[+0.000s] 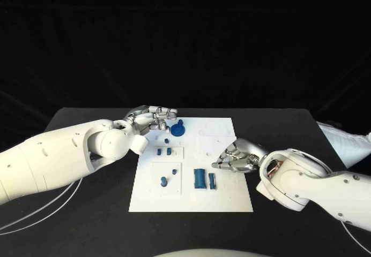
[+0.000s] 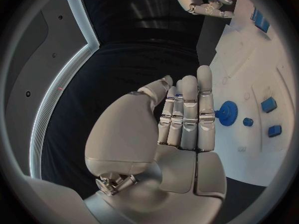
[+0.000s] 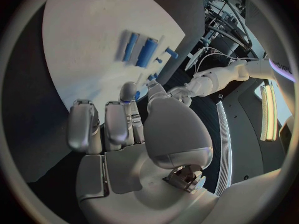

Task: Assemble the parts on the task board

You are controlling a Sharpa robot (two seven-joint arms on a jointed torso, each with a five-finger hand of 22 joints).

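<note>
Blue, toothed and round, a gear [image 1: 178, 128] stands at the far left corner of the white task board [image 1: 224, 201], just right of the left hand [image 1: 151, 118], whose fingers lie together and grip nothing I can see; other blue parts [image 1: 204, 179] lie nearer, mid-board. At the board's right edge the right hand [image 1: 236, 160] has its fingers curled in; whether they pinch a piece I cannot tell. I judge both hands are up off the board, with no fine alignment under way; the black table [image 1: 69, 120] lies beneath, dark room behind.
</note>
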